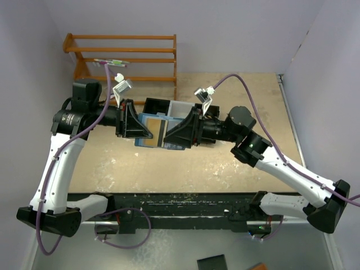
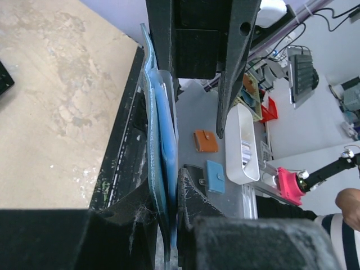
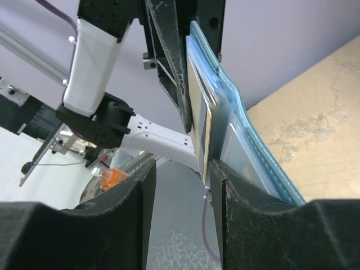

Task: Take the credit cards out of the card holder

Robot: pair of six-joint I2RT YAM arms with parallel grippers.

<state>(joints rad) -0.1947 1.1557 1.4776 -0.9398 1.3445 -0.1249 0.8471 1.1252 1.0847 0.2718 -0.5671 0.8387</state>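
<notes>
card holder off table, long axis left-right; left gripper clamps it; right gripper half-open astride gold card.

Pale lavender walls closed in a scuffed tan worktop on three sides, an orange-brown wooden rack stood at its far left corner, and a black rail ran along its near edge.
</notes>
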